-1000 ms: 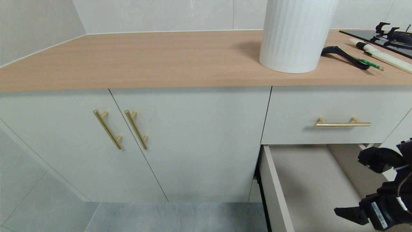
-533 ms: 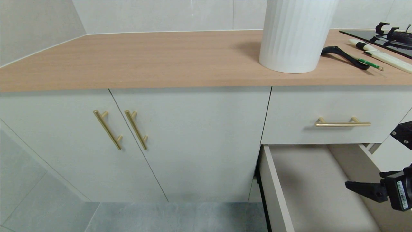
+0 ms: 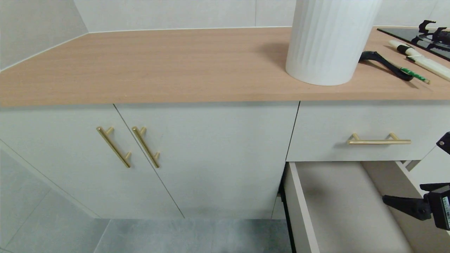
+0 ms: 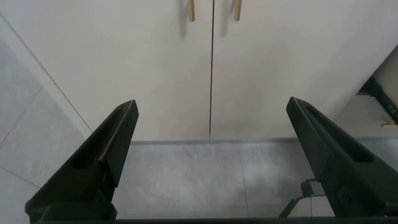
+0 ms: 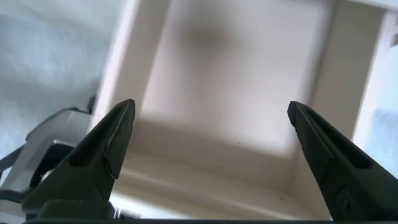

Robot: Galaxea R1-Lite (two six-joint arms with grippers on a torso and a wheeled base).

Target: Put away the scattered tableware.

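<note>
On the wooden counter [image 3: 158,66], your scattered tableware is lying just past the right side of the tall white ribbed container [image 3: 330,38]. There's a black-handled utensil [image 3: 385,63] right by the container's base and a thin green stick [image 3: 416,74] at its outer end. A long pale-handled piece [image 3: 423,60] sits a bit closer to the stove [image 3: 418,34]. Can't really tell what kind of utensil each one is, tbh. Under the counter edge there's a shut drawer [image 3: 351,119] with a gold bar handle [image 3: 379,141]. Right below it the lower drawer [image 3: 299,207] is pulled out, pale inside. Your right gripper [image 5: 210,106] hangs over that open drawer, jaws spread wide and empty. Your left gripper [image 4: 211,102] is down low facing the double cabinet doors [image 4: 280,74] and the grey floor [image 4: 205,174], jaws wide too, gripping nothing.
</note>
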